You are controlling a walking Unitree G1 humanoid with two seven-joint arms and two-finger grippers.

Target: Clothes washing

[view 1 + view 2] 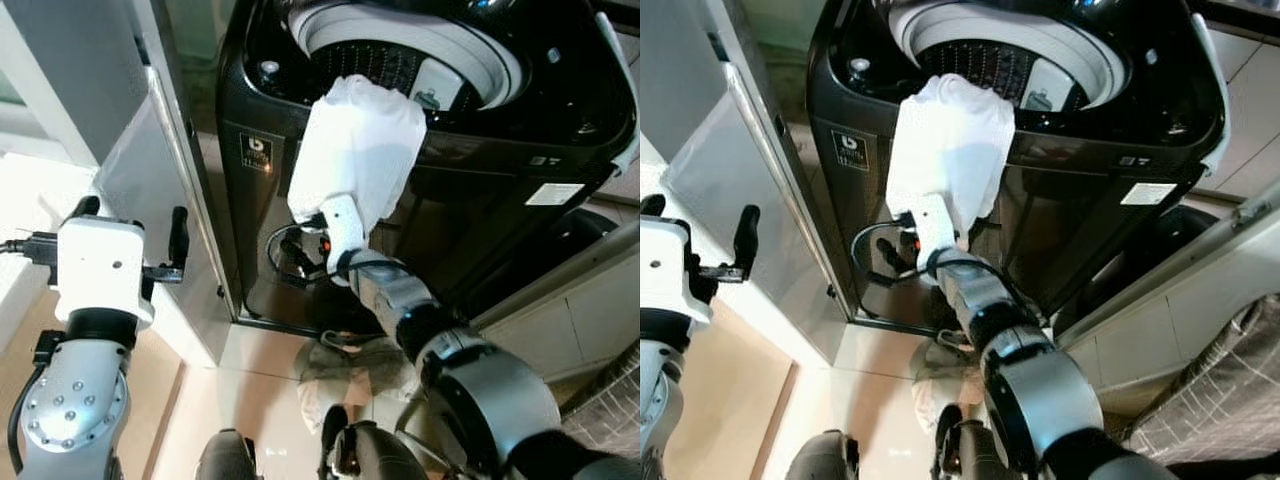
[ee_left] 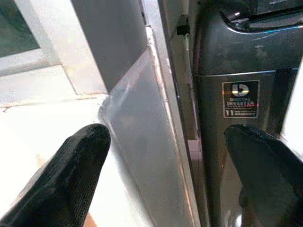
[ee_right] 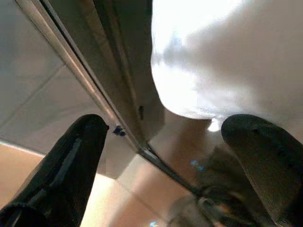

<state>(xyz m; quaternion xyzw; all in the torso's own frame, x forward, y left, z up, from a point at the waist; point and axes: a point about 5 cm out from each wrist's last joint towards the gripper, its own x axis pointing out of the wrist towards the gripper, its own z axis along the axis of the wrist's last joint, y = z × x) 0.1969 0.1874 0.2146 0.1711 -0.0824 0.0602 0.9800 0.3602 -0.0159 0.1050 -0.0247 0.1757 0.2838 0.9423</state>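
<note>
A dark top-loading washing machine (image 1: 470,170) stands with its lid up and its drum (image 1: 400,50) exposed. A white garment (image 1: 360,145) hangs over its front rim and down the front panel. My right gripper (image 3: 170,127) is open just below the garment's lower edge, in front of the washer; the cloth is beside its fingers (image 3: 75,156), not between them. The garment hangs behind my right wrist (image 1: 342,228). My left gripper (image 1: 132,222) is open and holds nothing, off to the left by the white panel.
A pile of clothes (image 1: 355,365) lies on the tiled floor at the washer's foot. A white panel with a metal edge (image 1: 165,160) stands close on the washer's left. A white cabinet (image 1: 590,300) and a woven basket (image 1: 1220,400) are to the right.
</note>
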